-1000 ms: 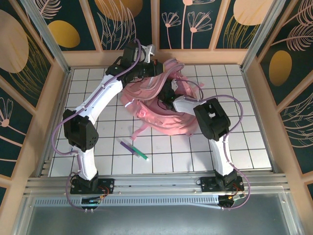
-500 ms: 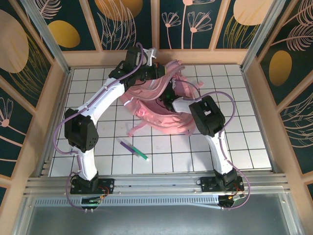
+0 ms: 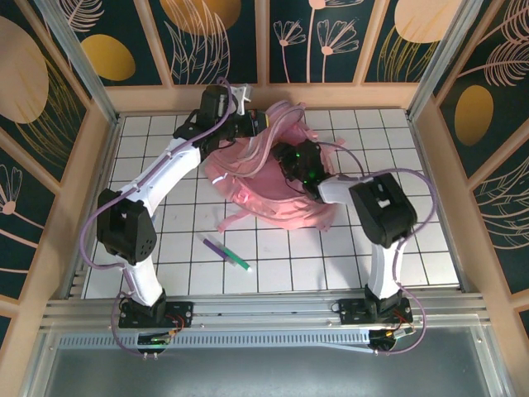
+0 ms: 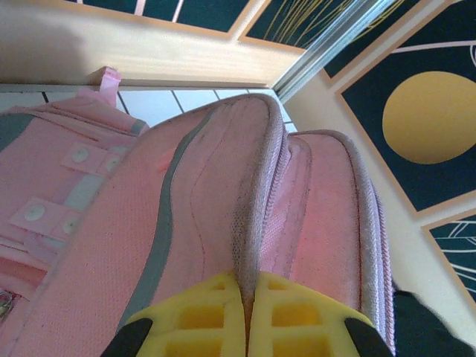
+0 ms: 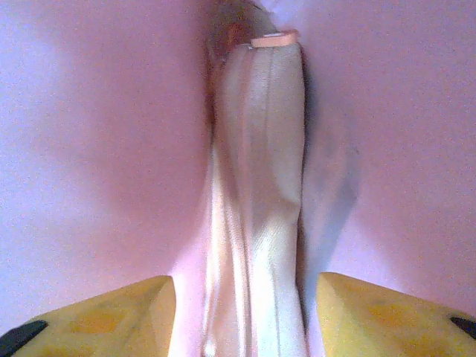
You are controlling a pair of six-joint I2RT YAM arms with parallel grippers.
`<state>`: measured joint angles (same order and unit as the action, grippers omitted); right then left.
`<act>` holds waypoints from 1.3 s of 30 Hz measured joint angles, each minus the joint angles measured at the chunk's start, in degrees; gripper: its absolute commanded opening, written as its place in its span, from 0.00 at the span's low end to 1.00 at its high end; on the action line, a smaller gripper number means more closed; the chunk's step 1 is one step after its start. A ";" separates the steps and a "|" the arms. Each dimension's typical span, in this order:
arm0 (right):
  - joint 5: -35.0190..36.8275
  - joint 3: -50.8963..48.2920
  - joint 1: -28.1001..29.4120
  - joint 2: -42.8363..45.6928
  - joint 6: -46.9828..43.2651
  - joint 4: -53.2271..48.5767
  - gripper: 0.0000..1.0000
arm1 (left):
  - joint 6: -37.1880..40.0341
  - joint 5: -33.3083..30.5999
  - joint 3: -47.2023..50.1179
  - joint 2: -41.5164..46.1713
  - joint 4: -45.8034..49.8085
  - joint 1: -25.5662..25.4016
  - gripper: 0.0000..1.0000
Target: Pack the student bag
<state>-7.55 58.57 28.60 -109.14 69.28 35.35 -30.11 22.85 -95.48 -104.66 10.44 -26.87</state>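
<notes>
The student bag (image 3: 263, 197), a big pink backpack, lies at the back middle of the tiled table. My left gripper (image 3: 263, 122) is shut on the bag's mesh-edged opening rim (image 4: 249, 223) and holds it up near the back wall. My right gripper (image 3: 291, 162) reaches down inside the bag and stands open. In the right wrist view a pale peach pouch (image 5: 260, 149) stands on edge between the two yellow fingers (image 5: 111, 312), with the bag's pink lining (image 5: 89, 149) all around it. The fingers sit a little apart from the pouch on both sides.
A purple and a green pen (image 3: 225, 252) lie on the tiles in front of the bag, nearer the left arm. A loose pink strap (image 3: 234, 221) trails from the bag's front. Wooden walls (image 3: 273, 95) close in the back and both sides.
The right gripper has opened from shut and let go of the pouch inside the bag, while its wrist moved to the right. The left arm shifted slightly left, still gripping the rim.
</notes>
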 measured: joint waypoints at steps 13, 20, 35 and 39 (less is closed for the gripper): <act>-10.27 -20.13 1.95 38.25 -29.42 -13.92 0.55 | 1.33 -2.64 0.81 0.55 -0.87 -0.07 0.00; -8.96 -23.67 14.84 49.09 -51.71 -25.51 0.61 | 1.64 -5.35 5.79 2.86 -3.67 -0.07 0.00; -13.77 -18.38 35.58 25.40 -87.86 -13.57 0.99 | 3.39 -7.34 8.70 6.27 -2.45 0.07 0.00; -17.84 -9.73 36.52 13.16 -91.67 -8.11 0.99 | 3.54 -7.32 8.70 6.38 -2.05 0.26 0.00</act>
<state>-25.39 48.84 65.12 -95.98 -22.39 27.24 -26.57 15.53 -86.78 -98.28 8.38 -26.61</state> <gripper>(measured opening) 0.994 0.048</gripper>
